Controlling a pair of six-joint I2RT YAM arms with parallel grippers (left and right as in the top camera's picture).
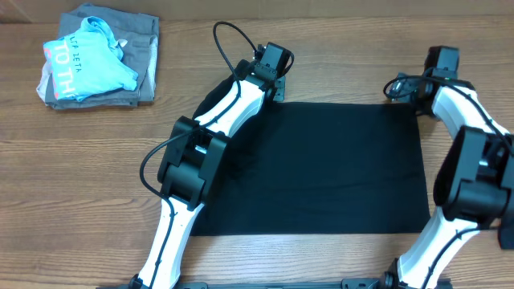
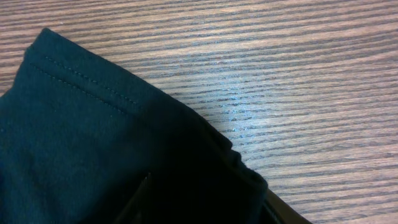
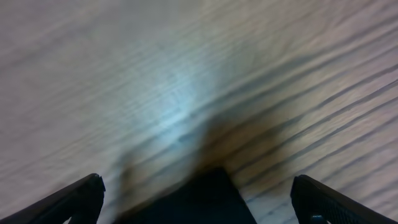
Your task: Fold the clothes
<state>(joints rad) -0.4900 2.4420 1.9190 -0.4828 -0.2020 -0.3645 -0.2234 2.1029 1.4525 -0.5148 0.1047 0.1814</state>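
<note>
The clothes here include one black garment (image 1: 321,168), lying flat as a broad rectangle in the middle of the wooden table. My left gripper (image 1: 271,74) is at its far left corner. In the left wrist view, black fabric (image 2: 93,137) with a stitched hem is bunched between the two fingers, and my left gripper (image 2: 208,208) is part open around it. My right gripper (image 1: 426,80) hovers at the far right corner. The right wrist view is blurred; my right gripper (image 3: 198,180) stands wide open, and a black cloth corner (image 3: 199,202) lies between the fingertips, untouched.
A light blue shirt (image 1: 88,60) with lettering lies on a grey folded garment (image 1: 144,44) at the far left of the table. Both arm bases stand at the near edge, left (image 1: 173,241) and right (image 1: 450,233). Bare wood (image 1: 80,177) surrounds the black garment.
</note>
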